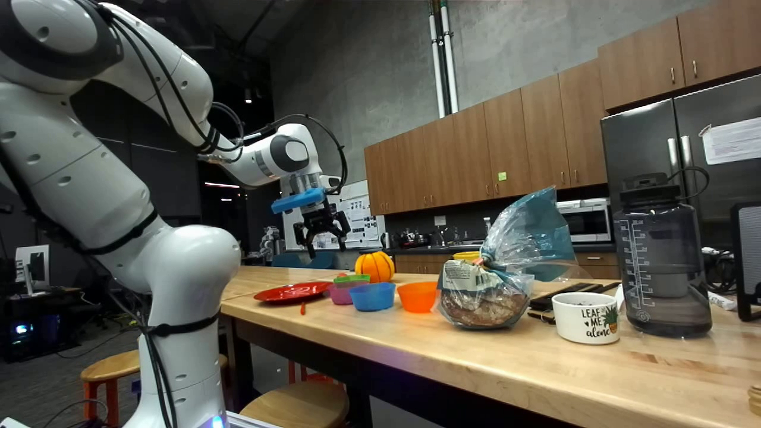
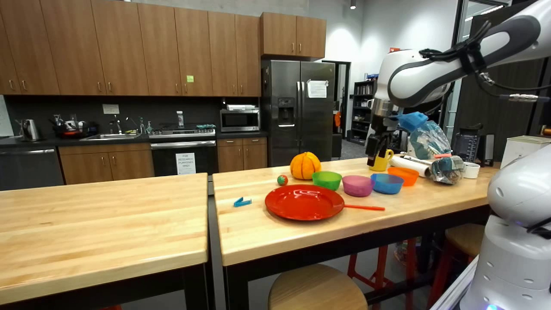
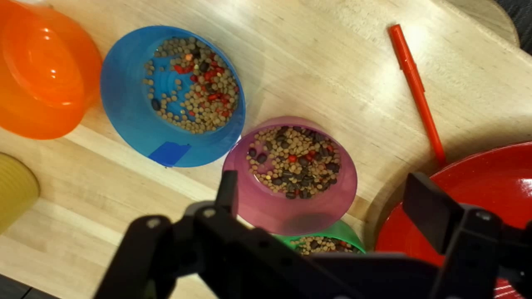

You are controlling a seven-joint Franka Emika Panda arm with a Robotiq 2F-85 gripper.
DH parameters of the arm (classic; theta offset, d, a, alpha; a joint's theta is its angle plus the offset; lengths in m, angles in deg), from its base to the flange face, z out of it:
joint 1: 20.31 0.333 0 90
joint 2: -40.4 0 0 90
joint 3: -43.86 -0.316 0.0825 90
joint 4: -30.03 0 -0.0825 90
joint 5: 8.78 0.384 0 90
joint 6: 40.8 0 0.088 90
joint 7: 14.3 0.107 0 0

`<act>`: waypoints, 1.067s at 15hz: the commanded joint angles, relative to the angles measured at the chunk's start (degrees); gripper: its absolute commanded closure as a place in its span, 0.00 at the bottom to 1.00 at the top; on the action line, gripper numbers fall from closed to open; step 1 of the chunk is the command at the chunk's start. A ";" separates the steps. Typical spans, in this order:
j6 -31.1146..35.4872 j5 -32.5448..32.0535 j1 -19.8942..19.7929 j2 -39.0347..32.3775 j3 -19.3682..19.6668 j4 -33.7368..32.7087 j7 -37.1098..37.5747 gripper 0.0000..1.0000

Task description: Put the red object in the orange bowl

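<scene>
Wrist view: end effector (image 3: 321, 192) spread, holding nothing; pen (image 3: 418, 93) lies at two o'clock, orange bowl (image 3: 45, 74) at ten. Likely nothing's done, all left.

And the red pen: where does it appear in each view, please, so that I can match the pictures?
In an exterior view: the red pen is left of centre, in the lower half, just below the red plate.
In an exterior view: red pen, right of centre, lower half, right of the red plate.
Wrist view: red pen, upper right, above the red plate.
Shared landmark: the red plate.
</scene>
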 commanded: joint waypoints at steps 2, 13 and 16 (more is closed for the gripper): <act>1.02 1.29 1.20 -1.54 -1.56 -1.04 0.46 0.00; 11.21 4.27 5.12 -12.05 -6.70 -6.21 2.77 0.00; 13.15 4.47 5.44 -15.39 -7.70 -8.52 3.63 0.00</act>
